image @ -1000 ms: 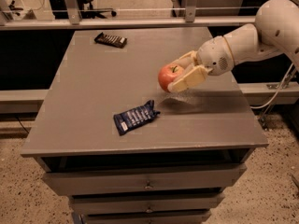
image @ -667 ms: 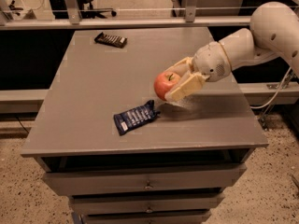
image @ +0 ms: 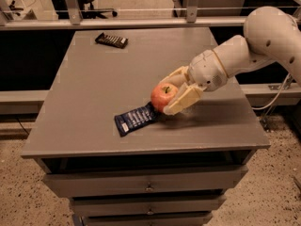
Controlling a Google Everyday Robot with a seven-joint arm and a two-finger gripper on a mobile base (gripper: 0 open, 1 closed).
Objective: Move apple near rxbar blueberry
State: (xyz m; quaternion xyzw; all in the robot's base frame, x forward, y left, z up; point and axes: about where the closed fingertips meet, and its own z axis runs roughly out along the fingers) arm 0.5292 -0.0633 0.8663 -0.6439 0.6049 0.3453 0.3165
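the gripper (image: 167, 98) is opening to let go of the apple (image: 162, 97), one cream finger over its top and the other under its right side; the apple (stem up) sits at the right end of the rxbar blueberry (image: 135, 119), which lies flat near the front edge of the grey table (image: 94, 79); a dark bar wrapper (image: 111, 40) lies well apart, at the far left corner; the white arm (image: 244, 51) reaches in from the right.

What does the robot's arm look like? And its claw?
The arm is smooth and white, made of fat rounded tubes with a few tiny dark dots. Its wrist is a round white lump. The claw, at the small round red apple above the grey table, has two flat, cream-coloured fingers.
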